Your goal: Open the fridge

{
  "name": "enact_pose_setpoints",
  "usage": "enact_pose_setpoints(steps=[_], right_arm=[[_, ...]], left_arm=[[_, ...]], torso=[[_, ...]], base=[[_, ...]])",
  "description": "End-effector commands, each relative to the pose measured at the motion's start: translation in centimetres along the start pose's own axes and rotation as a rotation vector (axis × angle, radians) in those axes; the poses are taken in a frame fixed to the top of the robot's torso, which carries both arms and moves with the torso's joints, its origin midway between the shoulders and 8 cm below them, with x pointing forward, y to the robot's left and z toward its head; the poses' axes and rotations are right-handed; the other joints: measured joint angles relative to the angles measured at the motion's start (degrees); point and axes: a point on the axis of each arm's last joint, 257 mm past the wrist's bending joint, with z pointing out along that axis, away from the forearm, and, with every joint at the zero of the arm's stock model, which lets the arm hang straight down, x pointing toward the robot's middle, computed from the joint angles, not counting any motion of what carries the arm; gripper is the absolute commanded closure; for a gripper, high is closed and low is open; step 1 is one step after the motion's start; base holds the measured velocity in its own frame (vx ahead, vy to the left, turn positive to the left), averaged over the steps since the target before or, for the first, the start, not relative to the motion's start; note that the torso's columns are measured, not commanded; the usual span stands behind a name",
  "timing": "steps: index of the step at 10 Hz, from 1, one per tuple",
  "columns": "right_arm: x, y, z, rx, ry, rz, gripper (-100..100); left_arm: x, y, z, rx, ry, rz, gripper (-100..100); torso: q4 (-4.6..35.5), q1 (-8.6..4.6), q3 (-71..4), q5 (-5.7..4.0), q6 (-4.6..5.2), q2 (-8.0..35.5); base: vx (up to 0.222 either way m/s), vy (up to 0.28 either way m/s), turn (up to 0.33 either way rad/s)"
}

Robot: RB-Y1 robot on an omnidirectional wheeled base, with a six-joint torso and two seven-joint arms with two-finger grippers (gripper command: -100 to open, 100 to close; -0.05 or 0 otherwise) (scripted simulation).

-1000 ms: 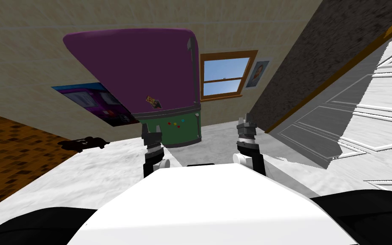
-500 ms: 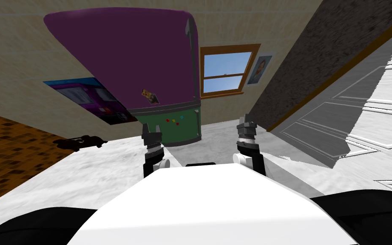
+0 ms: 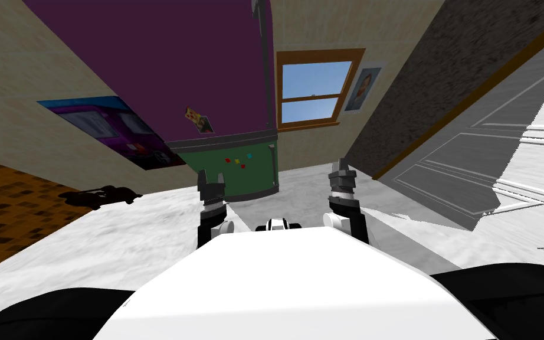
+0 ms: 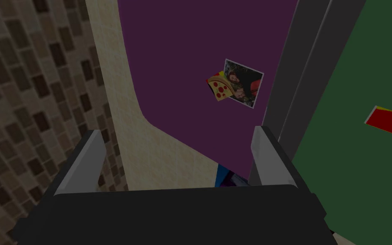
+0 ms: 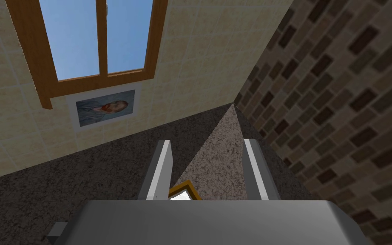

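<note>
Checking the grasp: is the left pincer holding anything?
No, the left pincer is open and empty, with the fridge beyond it.

The fridge [image 3: 218, 100] has a deep purple upper door [image 3: 176, 59] and a dark green lower door [image 3: 241, 177] (a dark grey band [image 3: 223, 140] between). Red, yellow and teal magnets [image 3: 237, 160] dot the green; the window frame [image 3: 315, 54] is orange-brown.

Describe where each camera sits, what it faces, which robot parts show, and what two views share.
Head view: on the head, looking down and forward at the fridge; left hand and right hand show.
Left wrist view: on the left hand, facing the fridge's pizza magnet; open fingers show.
Right wrist view: on the right hand, facing the window; open fingers show.
Shared: pizza magnet, in head and left wrist views.
</note>
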Motion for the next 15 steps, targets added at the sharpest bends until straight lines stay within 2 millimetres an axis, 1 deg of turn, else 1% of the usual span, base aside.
enact_pose_setpoints(steps=[1,3,5,6,7,8,9,10,11,12,13,14,15], right_arm=[[0.0,0.0,0.0,0.000,0.000,0.000,0],[0.0,0.0,0.0,0.000,0.000,0.000,0],[0.0,0.0,0.0,0.000,0.000,0.000,0],[0.0,0.0,0.0,0.000,0.000,0.000,0],[0.0,0.0,0.0,0.000,0.000,0.000,0],[0.0,0.0,0.0,0.000,0.000,0.000,0],[0.0,0.0,0.0,0.000,0.000,0.000,0],[0.0,0.0,0.0,0.000,0.000,0.000,0],[0.0,0.0,0.0,0.000,0.000,0.000,0],[0.0,0.0,0.0,0.000,0.000,0.000,0],[0.0,0.0,0.0,0.000,0.000,0.000,0],[0.0,0.0,0.0,0.000,0.000,0.000,0],[0.0,0.0,0.0,0.000,0.000,0.000,0]], left_arm=[[0.4,0.4,1.0,-0.024,0.066,0.031,-100],[0.3,0.8,2.1,-0.043,0.094,0.052,-100],[0.0,0.6,3.5,-0.048,0.106,0.070,-100],[-0.1,1.0,3.5,-0.061,0.104,0.070,-100],[-0.4,0.9,4.3,-0.066,0.103,0.078,-100],[-0.4,1.0,4.3,-0.070,0.102,0.078,-100],[-0.8,1.0,5.1,-0.077,0.096,0.085,-100],[-1.2,0.5,6.0,-0.069,0.091,0.090,-100],[-1.3,0.9,6.0,-0.086,0.087,0.091,-100],[-1.8,0.6,6.9,-0.087,0.076,0.096,-100],[-1.9,0.8,6.8,-0.094,0.074,0.097,-100],[-2.5,0.5,7.7,-0.097,0.059,0.101,-100],[-2.5,0.6,7.7,-0.102,0.058,0.101,-100]], torso=[[0.16,-0.01,-0.27,-0.01,0.00,0.12],[0.23,0.04,-0.30,0.01,0.00,0.21],[0.23,-0.02,-0.31,-0.01,0.00,0.21],[0.23,0.02,-0.31,0.00,0.00,0.21],[0.25,0.14,-0.28,0.04,-0.02,0.26],[0.26,0.16,-0.26,0.05,0.00,0.28],[0.26,0.14,-0.25,0.04,-0.01,0.31],[0.26,0.03,-0.27,0.01,0.01,0.28],[0.23,-0.08,-0.32,-0.03,0.01,0.18],[0.22,0.02,-0.32,0.00,-0.02,0.19],[0.23,0.05,-0.31,0.01,0.01,0.20],[0.25,0.14,-0.27,0.04,-0.02,0.28],[0.26,0.11,-0.27,0.03,0.01,0.28]], base=[[0.025,-0.050,-0.052],[0.037,-0.059,-0.079],[0.052,-0.083,-0.088],[0.044,-0.054,-0.031],[0.038,-0.044,-0.061],[0.028,-0.034,-0.039],[0.027,-0.052,-0.074],[0.050,-0.083,-0.118],[0.051,-0.067,-0.037],[0.052,-0.070,-0.079],[0.040,-0.050,-0.038],[0.039,-0.050,-0.073],[0.032,-0.042,-0.044]])
